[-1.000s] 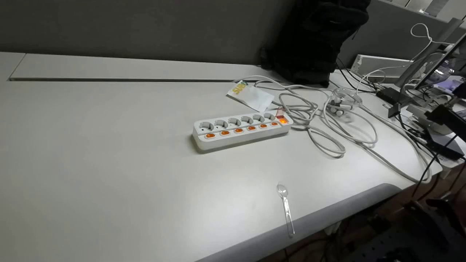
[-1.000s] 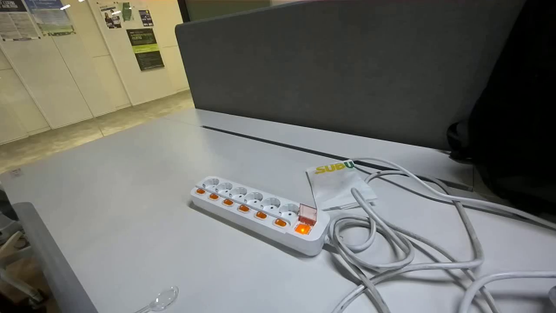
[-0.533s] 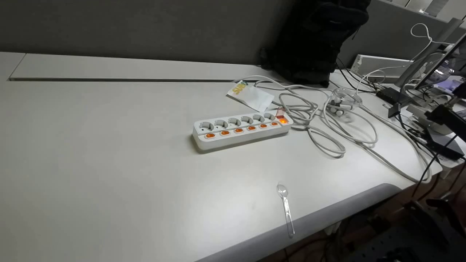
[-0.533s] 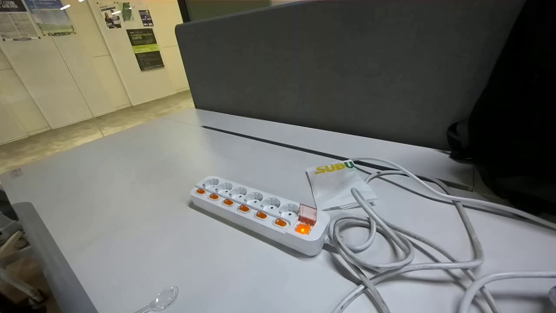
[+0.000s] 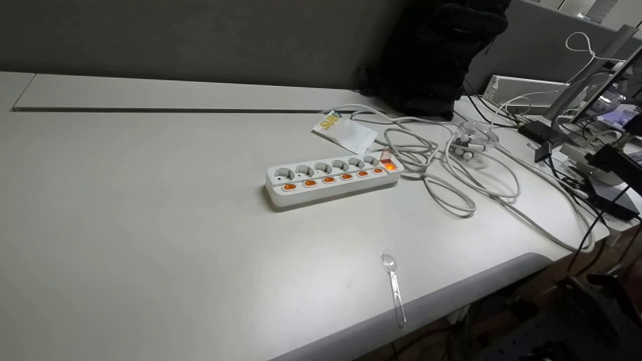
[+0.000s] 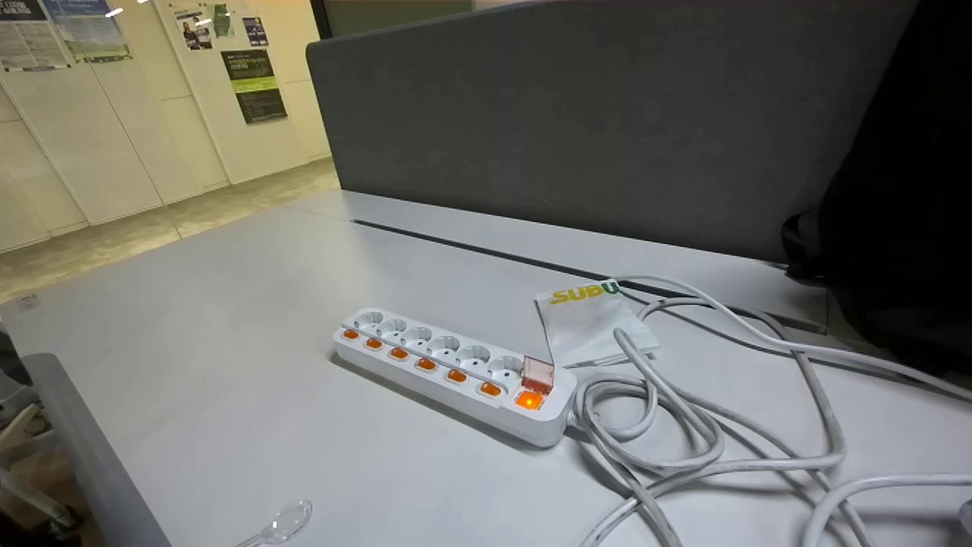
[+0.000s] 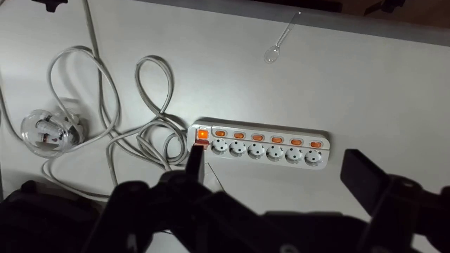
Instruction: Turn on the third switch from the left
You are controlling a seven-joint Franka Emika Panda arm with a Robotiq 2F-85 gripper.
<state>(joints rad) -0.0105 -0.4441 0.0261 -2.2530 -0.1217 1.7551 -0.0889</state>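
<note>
A long white power strip (image 5: 333,194) lies on the desk, also seen in an exterior view (image 6: 456,400) and the wrist view (image 7: 248,130). It has a row of orange-red rocker switches. The third switch (image 5: 328,179), counted from the cable-free end, shows in both exterior views (image 6: 399,353) and in the wrist view (image 7: 277,140). It looks unlit. The square main switch (image 7: 203,134) glows orange at the cable end. My gripper (image 7: 274,157) is wide open and empty, seen only in the wrist view. The strip appears beyond the fingers, apart from them; the left fingertip overlaps its cable end in the picture.
A coiled grey-white cable (image 6: 683,460) runs from the strip. A paper packet (image 6: 588,327) lies behind it. A clear plastic spoon (image 5: 393,286) lies near the desk's front edge. A clear round container (image 7: 45,133) sits among the cables. A black backpack (image 5: 431,55) stands against the divider.
</note>
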